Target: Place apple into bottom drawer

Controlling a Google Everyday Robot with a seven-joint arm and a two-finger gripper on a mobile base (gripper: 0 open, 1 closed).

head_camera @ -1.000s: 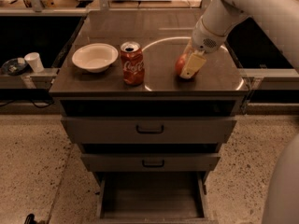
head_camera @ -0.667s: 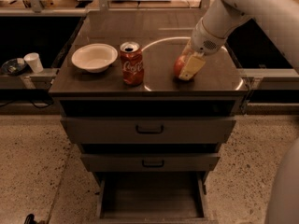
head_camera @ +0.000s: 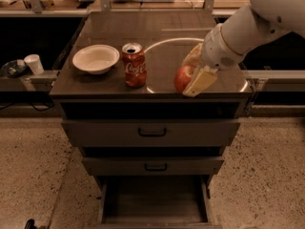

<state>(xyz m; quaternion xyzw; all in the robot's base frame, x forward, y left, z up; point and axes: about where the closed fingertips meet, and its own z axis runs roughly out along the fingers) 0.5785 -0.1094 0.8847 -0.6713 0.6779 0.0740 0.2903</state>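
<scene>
grey-brown and shallow, the bottom drawer (head_camera: 152,202) is nearest to the camera. it is pulled out and its flat floor is bare, so it looks ready to receive something from above. the two wider drawers above it, the middle one (head_camera: 190,166) and the top one (head_camera: 105,133), are closed, so they do not cover the open tray.

on the dark cabinet top (head_camera: 143,27), close to the front edge, is the apple (head_camera: 181,79). the gripper (head_camera: 189,78) has its two cream fingers on both sides of the fruit and the jaws are closed on it, one finger at 5 o'clock of the apple and the other at about 1 o'clock. i judge it is held like this so that it can be carried over the edge and down. i cannot tell if the apple is already lifted from the surface. the open drawer is at about 6 to 7 o'clock from the apple, well apart and lower.

the red coca-cola can (head_camera: 134,66) stands upright at 9 o'clock of the apple, near but not touching. the white bowl (head_camera: 96,58) is at 9 to 10 o'clock of the can. farther, the white arm (head_camera: 248,27) comes in from 2 o'clock.

compared with a second ago, the apple and the gripper have shifted together toward 6 o'clock, nearer to the front edge. the can, the bowl and the drawers have not moved.
</scene>
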